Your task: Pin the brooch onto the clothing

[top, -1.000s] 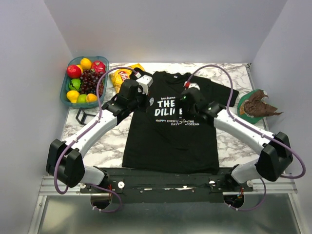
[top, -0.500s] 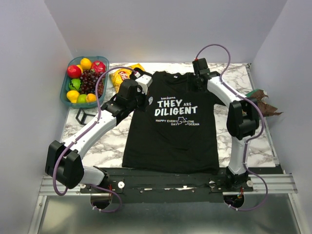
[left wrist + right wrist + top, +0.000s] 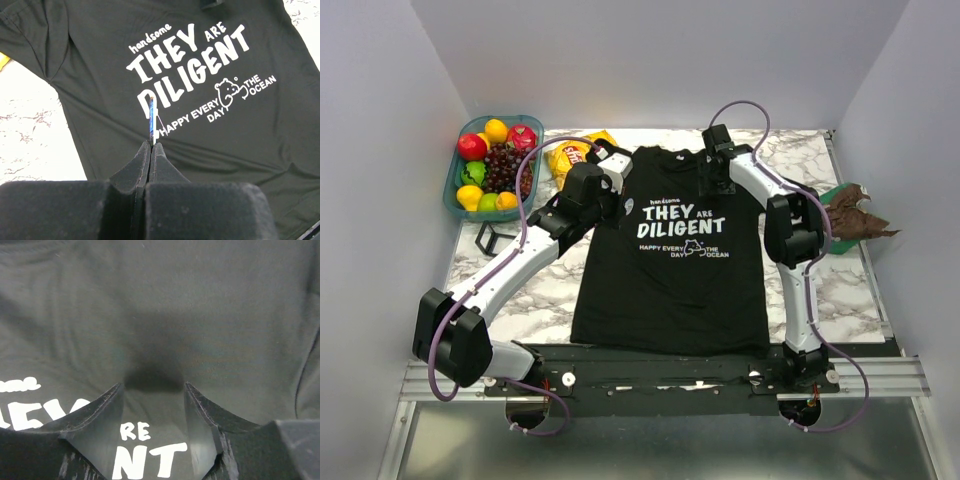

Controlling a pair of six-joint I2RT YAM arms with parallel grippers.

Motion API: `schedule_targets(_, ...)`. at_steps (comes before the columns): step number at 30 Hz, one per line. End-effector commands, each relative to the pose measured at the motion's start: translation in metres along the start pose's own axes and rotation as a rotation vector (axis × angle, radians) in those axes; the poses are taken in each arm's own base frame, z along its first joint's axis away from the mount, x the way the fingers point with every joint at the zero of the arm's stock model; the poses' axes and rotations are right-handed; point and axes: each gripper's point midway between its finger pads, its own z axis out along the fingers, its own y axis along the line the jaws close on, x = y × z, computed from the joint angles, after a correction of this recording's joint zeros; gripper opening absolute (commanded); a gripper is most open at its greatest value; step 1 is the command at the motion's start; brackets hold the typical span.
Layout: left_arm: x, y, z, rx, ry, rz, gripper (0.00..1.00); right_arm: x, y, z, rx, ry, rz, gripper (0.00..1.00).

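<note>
Pinched in the left end effector point(image 3: 152, 146), the thin edge-on brooch point(image 3: 151, 112) may twist if the black printed T-shirt point(image 3: 100, 60) bunches under the splayed right end effector point(image 3: 152, 387) at twelve o'clock.

White marble table point(image 3: 520, 290). Black T-shirt point(image 3: 670, 290) lies flat on it, right under the right gripper point(image 3: 152, 390) jaws and ahead of the left gripper point(image 3: 151, 146) jaws. Chip bag point(image 3: 570, 155) is just left of the left jaws, with the fruit tray point(image 3: 450, 195) farther left and a black clip point(image 3: 495, 237) left and nearer. Green plate point(image 3: 836, 246) is well right of the right jaws.
</note>
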Motion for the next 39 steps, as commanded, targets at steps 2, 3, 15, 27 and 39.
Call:
schedule_targets(2, 0.000, -0.001, -0.002, 0.009, -0.004, 0.008, 0.00, 0.004, -0.007, 0.007, 0.022, 0.045, -0.012, 0.56)
schedule_targets(3, -0.002, -0.001, -0.003, 0.010, -0.009, 0.007, 0.00, 0.006, -0.007, 0.007, 0.017, 0.056, -0.014, 0.55)
schedule_targets(15, -0.004, -0.003, -0.005, 0.014, -0.018, 0.007, 0.00, 0.002, -0.004, 0.011, 0.007, 0.103, -0.054, 0.49)
schedule_targets(27, -0.008, -0.001, -0.009, 0.006, -0.035, 0.011, 0.00, 0.014, -0.002, 0.003, -0.018, 0.175, -0.072, 0.45)
schedule_targets(39, -0.014, -0.003, -0.015, 0.012, -0.061, 0.012, 0.00, 0.049, 0.004, 0.001, -0.056, 0.297, -0.042, 0.43)
